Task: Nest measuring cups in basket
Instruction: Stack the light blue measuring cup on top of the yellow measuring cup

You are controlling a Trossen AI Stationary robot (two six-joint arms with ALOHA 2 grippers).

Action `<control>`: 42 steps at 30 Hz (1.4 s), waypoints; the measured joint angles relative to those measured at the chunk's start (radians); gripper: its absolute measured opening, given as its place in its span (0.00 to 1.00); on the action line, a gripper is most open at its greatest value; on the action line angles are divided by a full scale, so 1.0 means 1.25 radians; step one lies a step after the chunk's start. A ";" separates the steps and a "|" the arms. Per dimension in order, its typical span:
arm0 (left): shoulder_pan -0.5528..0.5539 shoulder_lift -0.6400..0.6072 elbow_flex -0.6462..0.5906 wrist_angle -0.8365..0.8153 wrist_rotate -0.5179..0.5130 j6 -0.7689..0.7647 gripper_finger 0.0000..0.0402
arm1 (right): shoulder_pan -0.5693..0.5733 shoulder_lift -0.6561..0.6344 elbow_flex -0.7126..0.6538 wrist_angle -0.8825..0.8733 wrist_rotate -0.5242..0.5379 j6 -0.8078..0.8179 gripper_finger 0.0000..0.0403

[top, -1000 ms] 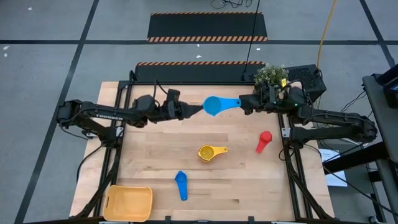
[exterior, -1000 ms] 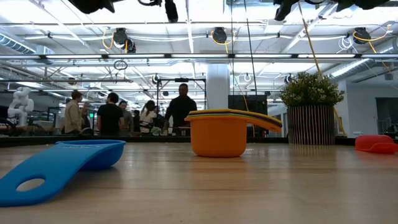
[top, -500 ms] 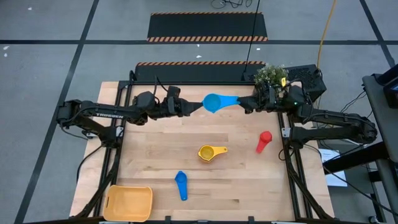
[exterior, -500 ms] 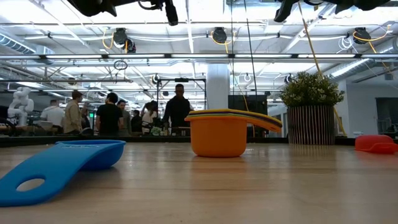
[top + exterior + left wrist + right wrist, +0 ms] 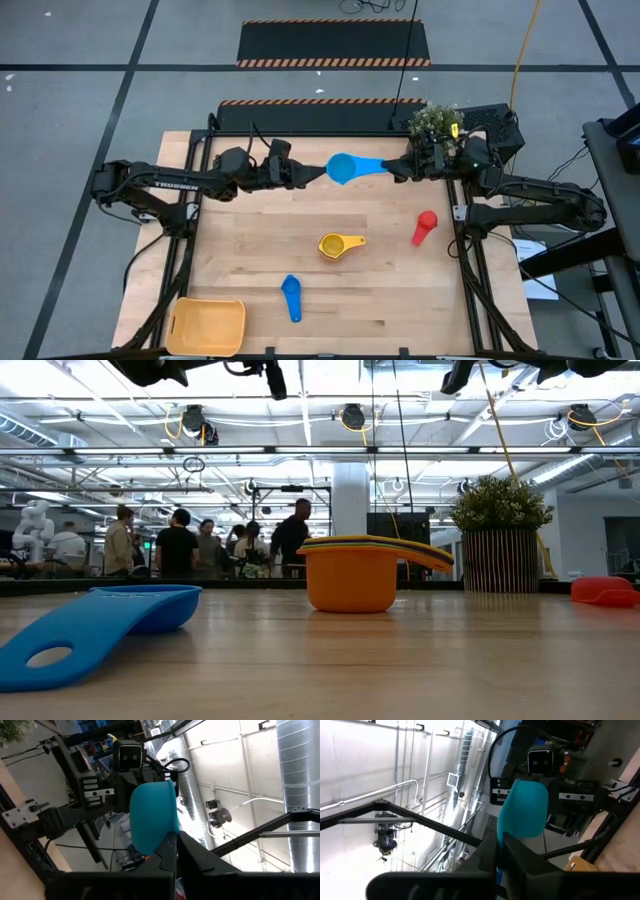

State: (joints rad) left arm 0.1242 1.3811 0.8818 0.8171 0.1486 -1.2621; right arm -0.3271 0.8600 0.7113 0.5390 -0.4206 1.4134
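Observation:
A light blue measuring cup (image 5: pixel 345 168) hangs in the air over the table's far middle, bowl toward the left and handle toward the right. My left gripper (image 5: pixel 322 172) is shut on its bowl side and my right gripper (image 5: pixel 394 167) is shut on its handle. On the table sit a yellow-orange stack of measuring cups (image 5: pixel 339 244), a red cup (image 5: pixel 425 227) and a dark blue cup (image 5: pixel 291 297). The yellow basket (image 5: pixel 207 326) sits at the near left corner. My left gripper pinches the bowl's rim (image 5: pixel 169 836) on the side opposite the handle, between its two fingers. The fingers come level from the table's left. The cup is lifted clear of the table. My right gripper pinches the free end of the handle (image 5: pixel 506 836) between its two fingers. The fingers come level from the table's right and lie along the handle. The cup stretches between the two grippers, clear of the table.
A potted plant (image 5: pixel 435 122) stands at the far right corner, just behind my right gripper. In the low view the dark blue cup (image 5: pixel 90 625) lies nearest, with the orange stack (image 5: pixel 350 575) behind it and the red cup (image 5: pixel 603 590) at the right. People stand in the room beyond.
My right gripper has shut on the free end of the light blue cup's handle. My left gripper has kept its hold, and the cup stays in the air between the two arms.

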 joint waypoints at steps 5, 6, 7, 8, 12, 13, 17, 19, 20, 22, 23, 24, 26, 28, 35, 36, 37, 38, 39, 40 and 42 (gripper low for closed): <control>-0.005 0.000 0.000 0.000 -0.021 0.034 0.13 | 0.000 0.000 0.000 -0.003 -0.001 0.002 0.01; -0.008 0.000 0.000 0.000 -0.027 0.045 0.17 | 0.000 0.000 0.000 -0.003 -0.001 0.003 0.01; -0.010 0.000 0.000 0.001 -0.033 0.053 0.21 | 0.000 0.000 0.000 -0.004 -0.002 0.003 0.00; -0.012 0.000 0.000 0.001 -0.040 0.060 0.27 | 0.000 0.000 0.000 -0.004 -0.003 0.003 0.00; -0.017 0.000 0.000 -0.015 -0.086 0.075 0.52 | -0.001 0.000 0.000 -0.005 -0.019 0.011 0.00; -0.017 0.000 0.000 -0.023 -0.093 0.081 0.59 | -0.003 0.000 0.000 -0.006 -0.024 0.014 0.00; -0.004 -0.006 0.000 -0.031 -0.084 0.087 0.77 | -0.007 0.000 0.000 -0.016 -0.051 0.023 0.00; 0.004 -0.008 0.001 -0.030 -0.066 0.087 0.82 | -0.007 0.000 0.000 -0.020 -0.072 0.023 0.00; 0.008 -0.012 0.001 -0.032 -0.053 0.086 0.83 | -0.007 0.000 0.000 -0.027 -0.083 0.023 0.00; 0.014 -0.027 0.000 -0.055 -0.037 0.085 0.85 | -0.006 0.000 0.000 -0.050 -0.108 0.024 0.00; 0.016 -0.030 0.001 -0.054 -0.036 0.086 0.85 | -0.006 0.000 0.000 -0.062 -0.115 0.023 0.00; 0.018 -0.037 0.002 -0.062 -0.035 0.087 0.85 | -0.006 0.000 0.000 -0.069 -0.127 0.021 0.00; 0.023 -0.062 0.000 -0.112 -0.029 0.099 0.84 | -0.006 -0.003 0.000 -0.091 -0.146 0.020 0.00; 0.027 -0.079 0.001 -0.140 -0.029 0.112 0.83 | -0.006 -0.006 0.000 -0.115 -0.162 0.017 0.00; 0.036 -0.173 0.001 -0.282 -0.029 0.165 0.77 | 0.014 -0.022 0.000 -0.258 -0.167 -0.026 0.00; 0.036 -0.182 0.001 -0.293 -0.028 0.170 0.76 | 0.019 -0.023 0.000 -0.283 -0.167 -0.037 0.00; 0.036 -0.192 0.001 -0.305 -0.028 0.174 0.75 | 0.024 -0.023 0.000 -0.303 -0.167 -0.048 0.00; 0.036 -0.204 0.001 -0.324 -0.028 0.178 0.74 | 0.029 -0.023 0.000 -0.321 -0.166 -0.058 0.00; 0.036 -0.213 0.001 -0.344 -0.027 0.181 0.74 | 0.035 -0.023 0.000 -0.338 -0.163 -0.069 0.00; 0.036 -0.218 0.001 -0.354 -0.027 0.186 0.73 | 0.043 -0.023 0.000 -0.353 -0.156 -0.078 0.00; 0.036 -0.231 0.001 -0.387 -0.027 0.189 0.72 | 0.058 -0.023 0.000 -0.373 -0.129 -0.091 0.00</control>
State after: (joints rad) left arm 0.1688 1.0929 0.8825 0.3331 0.1143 -1.0260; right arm -0.2548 0.8311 0.7109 0.0724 -0.5817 1.2997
